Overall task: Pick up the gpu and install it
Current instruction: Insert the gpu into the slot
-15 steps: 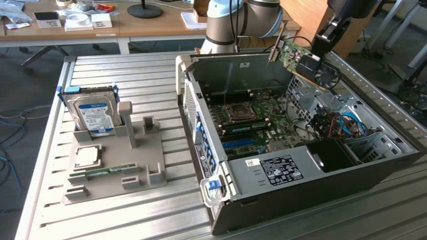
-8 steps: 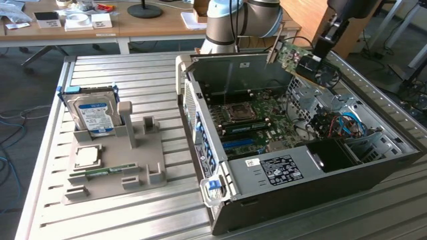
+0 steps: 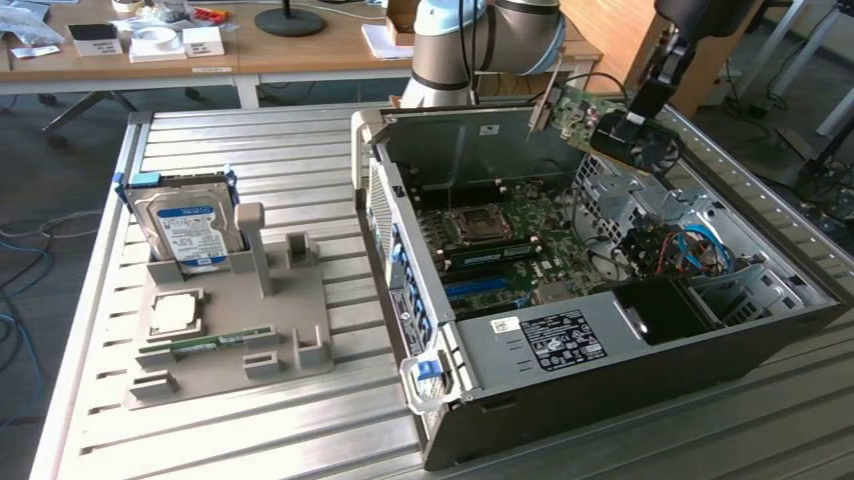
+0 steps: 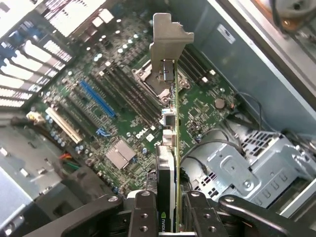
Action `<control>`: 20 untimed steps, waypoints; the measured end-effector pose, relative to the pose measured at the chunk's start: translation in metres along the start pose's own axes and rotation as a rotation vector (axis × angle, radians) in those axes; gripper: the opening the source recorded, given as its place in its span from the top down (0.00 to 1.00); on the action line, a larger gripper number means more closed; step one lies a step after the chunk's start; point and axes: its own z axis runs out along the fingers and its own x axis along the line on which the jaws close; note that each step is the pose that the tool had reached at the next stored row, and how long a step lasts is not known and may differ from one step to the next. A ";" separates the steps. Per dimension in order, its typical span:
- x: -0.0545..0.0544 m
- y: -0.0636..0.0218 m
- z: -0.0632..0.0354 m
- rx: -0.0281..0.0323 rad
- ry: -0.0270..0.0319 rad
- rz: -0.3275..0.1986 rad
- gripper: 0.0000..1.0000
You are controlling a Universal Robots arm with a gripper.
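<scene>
The fingers [image 4: 144, 213] are gripping the gpu [image 4: 165, 180], hanging it over the open computer case [image 3: 601, 400]; an Nvidia mark [image 4: 163, 223] is showing.

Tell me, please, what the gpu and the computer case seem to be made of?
The gpu looks like green circuit board with a dull silver metal bracket. The computer case appears to be sheet metal, bare grey inside, dark painted outside.

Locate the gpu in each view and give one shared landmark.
Exterior view: gpu held tilted above the far side of the open case.
Wrist view: gpu edge-on in the gripper, over the motherboard.
Shared landmark: the CPU socket.
</scene>
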 end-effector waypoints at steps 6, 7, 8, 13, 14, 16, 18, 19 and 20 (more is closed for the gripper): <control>0.000 0.0000 0.0001 -0.0026 0.0068 -0.108 0.73; 0.000 0.0000 0.0001 -0.0030 0.0079 -0.126 0.73; 0.000 0.0000 0.0001 -0.0034 0.0090 -0.144 0.73; 0.000 0.0000 0.0001 -0.0055 0.0143 -0.228 0.73; 0.000 0.0000 0.0001 -0.0059 0.0155 -0.245 0.73; 0.000 0.0000 0.0001 -0.0067 0.0177 -0.280 0.73; 0.000 0.0000 0.0001 -0.0076 0.0199 -0.315 0.73; 0.000 0.0000 0.0002 -0.0080 0.0211 -0.334 0.73; 0.000 0.0000 0.0002 -0.0085 0.0222 -0.351 0.73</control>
